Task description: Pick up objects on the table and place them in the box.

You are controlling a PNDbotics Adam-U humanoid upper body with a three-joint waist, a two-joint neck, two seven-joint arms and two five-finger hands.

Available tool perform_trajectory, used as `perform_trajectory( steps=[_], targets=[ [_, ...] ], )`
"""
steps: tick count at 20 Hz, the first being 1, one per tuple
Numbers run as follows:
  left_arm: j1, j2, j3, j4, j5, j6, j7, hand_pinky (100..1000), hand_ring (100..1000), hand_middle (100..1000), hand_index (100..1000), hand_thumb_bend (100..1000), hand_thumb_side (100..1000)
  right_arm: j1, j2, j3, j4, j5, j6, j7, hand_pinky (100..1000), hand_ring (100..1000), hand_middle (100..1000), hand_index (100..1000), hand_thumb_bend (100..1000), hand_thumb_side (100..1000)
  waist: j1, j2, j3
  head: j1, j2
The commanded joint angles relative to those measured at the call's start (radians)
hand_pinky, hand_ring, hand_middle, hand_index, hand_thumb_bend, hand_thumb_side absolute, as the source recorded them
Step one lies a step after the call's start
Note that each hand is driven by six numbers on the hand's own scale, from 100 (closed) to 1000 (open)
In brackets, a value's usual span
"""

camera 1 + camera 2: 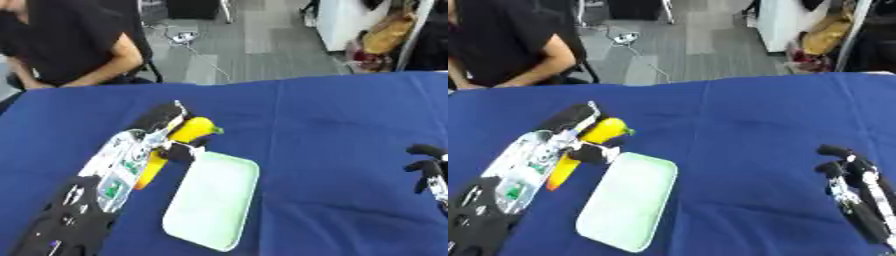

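Observation:
A yellow banana (184,136) with an orange lower end is held in my left hand (162,125), whose fingers curl round it just above the left rim of a shallow pale green tray (214,200). The tray lies on the blue table (341,140) and holds nothing. My left arm comes in from the lower left. My right hand (846,175) hovers over the right edge of the table, fingers up and relaxed, holding nothing.
A person in a dark top sits at the far left edge of the table, arms resting near it. Beyond the table lie a grey floor with cables and white furniture. Bare blue cloth stretches between the tray and my right hand.

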Motion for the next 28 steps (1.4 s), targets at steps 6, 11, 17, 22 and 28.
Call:
perform_trajectory(
  steps=[6,11,17,22,28],
  targets=[
    [-0.034,-0.04,-0.016,-0.01,-0.021,-0.022,-0.009,100,100,100,338,100,260,-0.013,-0.015,0.001,-0.024,-0.003,-0.001,0.004,380,636,764,862,100,814,0.001,-0.017,-0.008,-0.006,-0.023],
    [-0.031,-0.048,-0.023,-0.01,-0.022,-0.025,-0.016,100,100,100,337,100,259,-0.013,-0.015,0.001,-0.024,-0.002,-0.001,0.004,380,636,765,862,100,815,0.001,-0.017,-0.01,-0.007,-0.027],
    [-0.026,-0.052,-0.033,-0.007,-0.034,-0.032,-0.024,100,100,100,340,100,257,-0.013,-0.014,0.001,-0.025,-0.002,-0.002,0.003,380,636,765,862,100,815,-0.001,-0.015,-0.01,-0.006,-0.029],
    [-0.019,-0.059,-0.042,0.002,-0.055,-0.043,-0.031,100,100,100,340,100,256,-0.014,-0.012,0.002,-0.026,-0.003,-0.002,0.004,380,636,764,862,100,812,-0.002,-0.011,-0.01,-0.006,-0.032],
    [0.0,-0.072,-0.053,0.031,-0.073,-0.049,-0.035,100,100,100,351,100,257,-0.015,-0.011,0.002,-0.028,-0.002,-0.002,0.004,379,636,764,862,100,814,-0.004,-0.003,-0.014,-0.003,-0.035]
  ],
)
